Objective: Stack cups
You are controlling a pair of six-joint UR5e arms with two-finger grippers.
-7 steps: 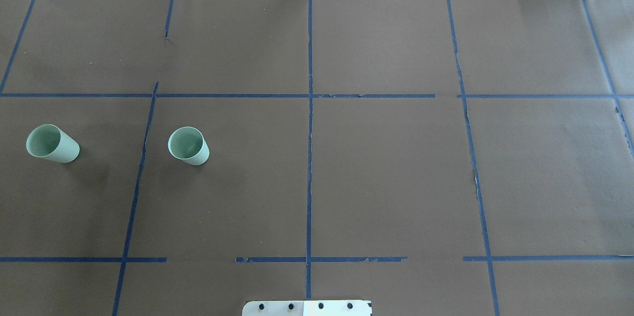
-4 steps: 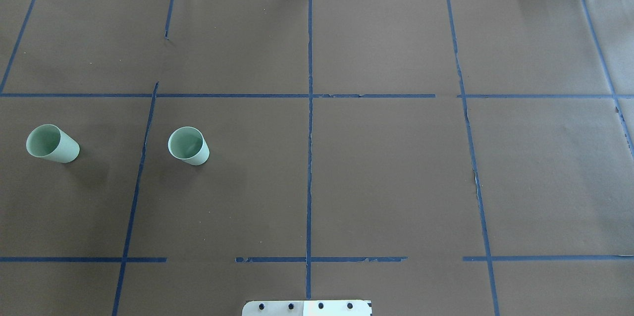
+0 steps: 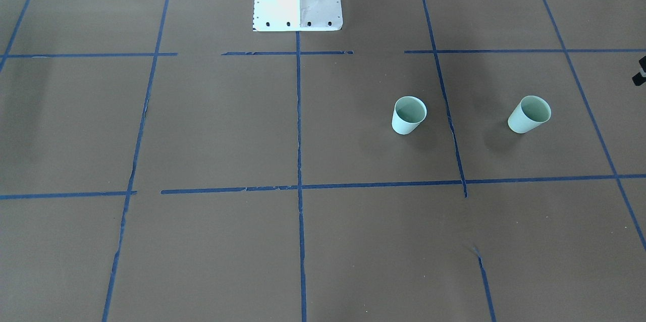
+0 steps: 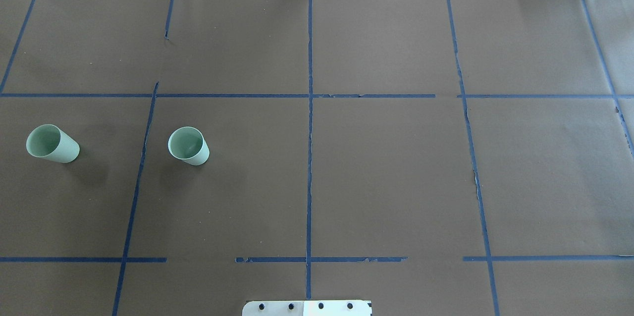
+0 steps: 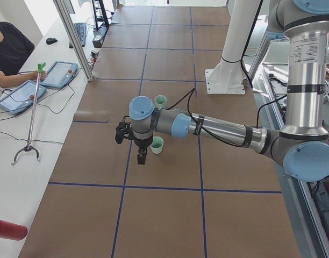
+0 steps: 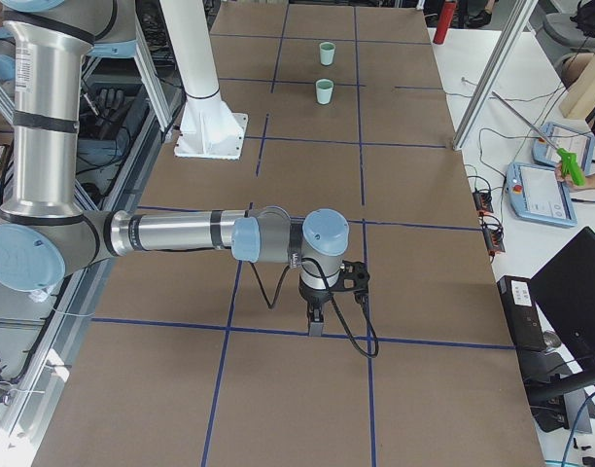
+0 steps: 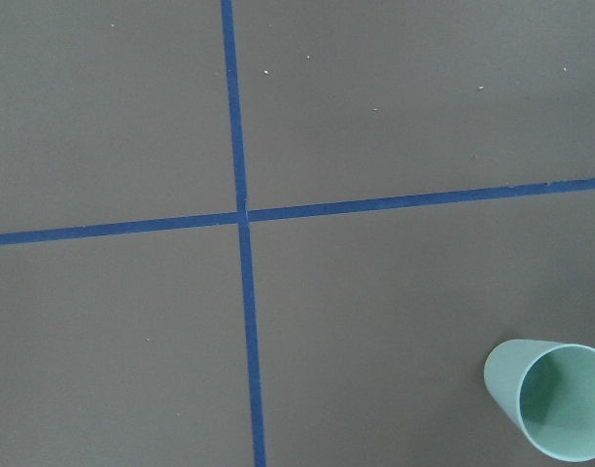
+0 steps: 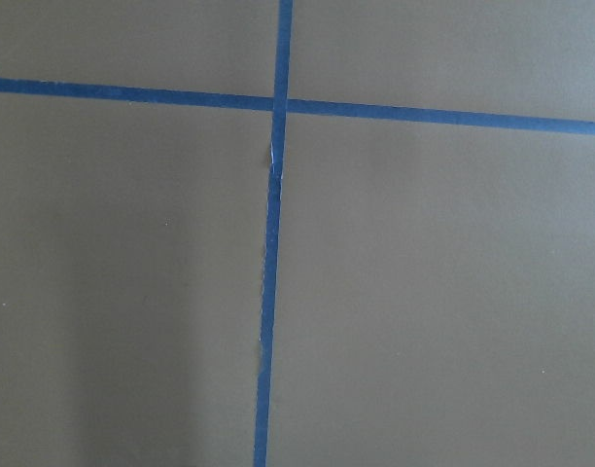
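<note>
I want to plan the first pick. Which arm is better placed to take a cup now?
Left. The inner cup and the outer cup both stand on the robot's left half; the left gripper hangs near them, and its wrist camera shows one. The right gripper is far from them.

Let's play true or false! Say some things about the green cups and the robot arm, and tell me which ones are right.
1. Both cups stand upright with the open end up. True.
2. One cup sits inside the other. False: they stand apart, with a blue tape line between them.
3. Both cups are on the robot's left half of the table. True.
4. The right end effector holds a cup. False: it hangs over bare table, far from the cups, and both stand free.
5. The cups are red. False: they are pale green.
</note>
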